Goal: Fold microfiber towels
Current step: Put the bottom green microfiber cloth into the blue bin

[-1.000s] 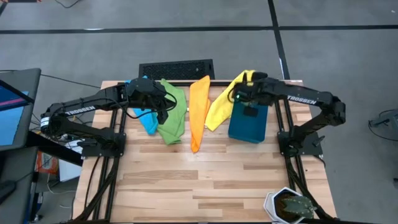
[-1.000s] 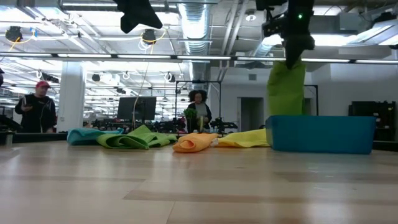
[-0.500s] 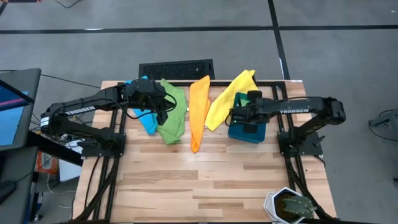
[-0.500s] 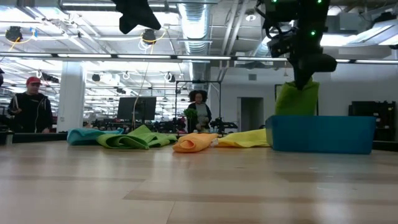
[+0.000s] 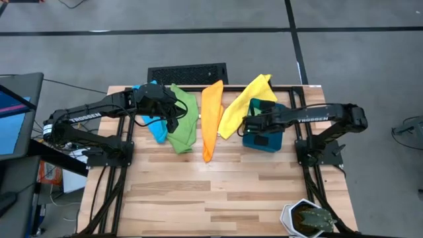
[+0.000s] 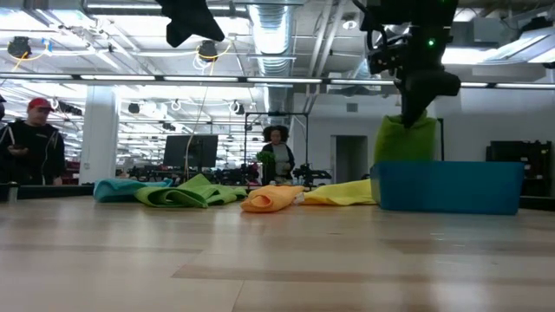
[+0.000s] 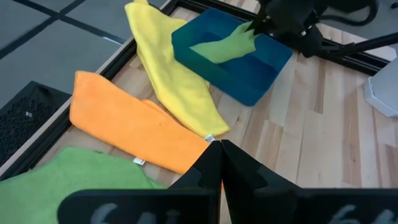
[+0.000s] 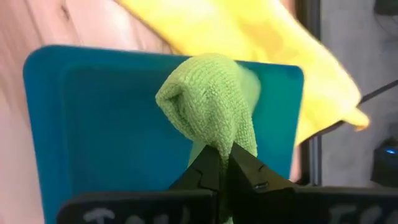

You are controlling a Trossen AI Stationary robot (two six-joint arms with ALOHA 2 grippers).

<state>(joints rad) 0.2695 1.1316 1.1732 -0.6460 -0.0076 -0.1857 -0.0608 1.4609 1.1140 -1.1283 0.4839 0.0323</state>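
Light blue [image 5: 156, 127], green [image 5: 184, 122], orange [image 5: 211, 119] and yellow [image 5: 239, 106] towels lie side by side on the table's far half. The yellow towel's far end reaches over the table's far edge. My right gripper [image 6: 414, 106] is over the dark teal bin [image 5: 266, 132], shut on a second green towel [image 6: 406, 140] that reaches down into the bin. My left gripper [image 7: 219, 155] is shut and empty, hovering over the flat green towel at the far left. My right gripper pinches a bunched fold [image 8: 219, 138] of the green towel between its two fingers, which point down from above. The towel hangs below the fingers in a gathered lump. Its lower part [image 7: 217, 48] lies inside the bin, slanting across the bin's floor.
A black grille-like panel [image 5: 187, 73] lies beyond the table's far edge. A white pot with a cactus-like plant stands at the near right corner. The table's near half is bare wood [image 5: 218, 192]. People stand in the room beyond the table [image 6: 35, 143].
My right gripper has moved toward the table's near edge and down over the bin, still shut on the green towel. The towel first hung long above the bin; now most of it has sunk inside and only a short bunch shows above the rim.
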